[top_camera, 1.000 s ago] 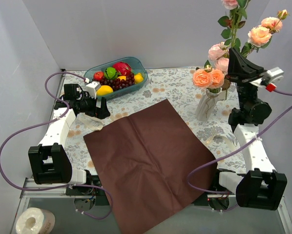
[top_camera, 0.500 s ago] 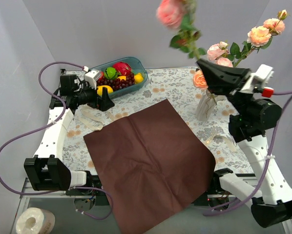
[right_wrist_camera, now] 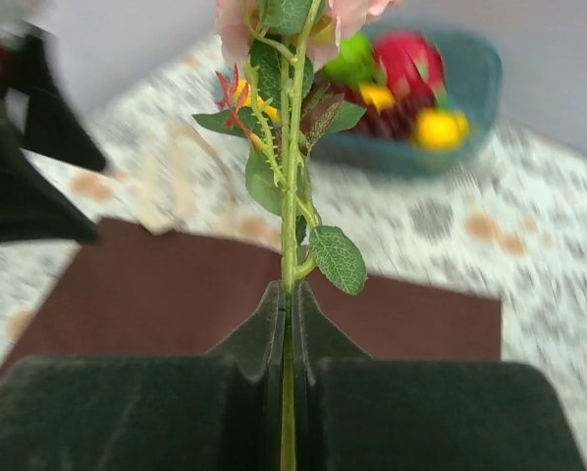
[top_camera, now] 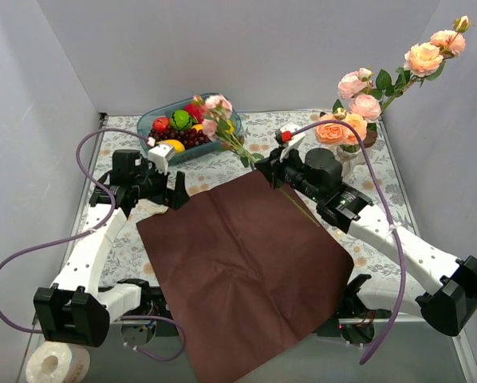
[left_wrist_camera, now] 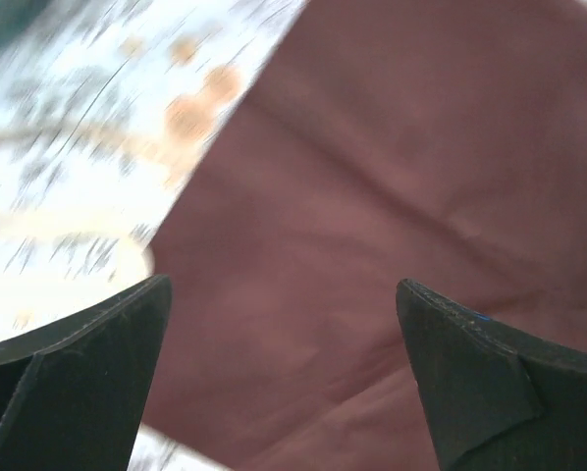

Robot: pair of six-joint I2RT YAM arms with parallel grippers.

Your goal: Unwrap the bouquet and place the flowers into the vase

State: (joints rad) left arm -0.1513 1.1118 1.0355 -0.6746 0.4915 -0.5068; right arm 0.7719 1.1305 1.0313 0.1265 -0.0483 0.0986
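Note:
The maroon wrapping paper (top_camera: 238, 255) lies spread flat on the table. My right gripper (top_camera: 264, 169) is shut on the green stem of one flower (top_camera: 216, 108) and holds it over the paper's far corner, the pink blooms pointing toward the fruit bowl. In the right wrist view the stem (right_wrist_camera: 292, 196) runs straight up out of my right gripper (right_wrist_camera: 289, 294). Several other flowers (top_camera: 354, 88) stand at the back right; the vase under them is hidden behind my right arm. My left gripper (top_camera: 179, 191) is open over the paper's left edge (left_wrist_camera: 392, 196), nothing between its fingers (left_wrist_camera: 78, 373).
A teal bowl of fruit (top_camera: 163, 120) sits at the back left, just past the held blooms. A cream ribbon (top_camera: 149, 206) lies on the patterned cloth by my left gripper. A white roll (top_camera: 55, 363) rests below the table's near left corner.
My right arm has swung from above the vase down and left over the paper, carrying the flower with it. My left gripper has shifted slightly toward the paper.

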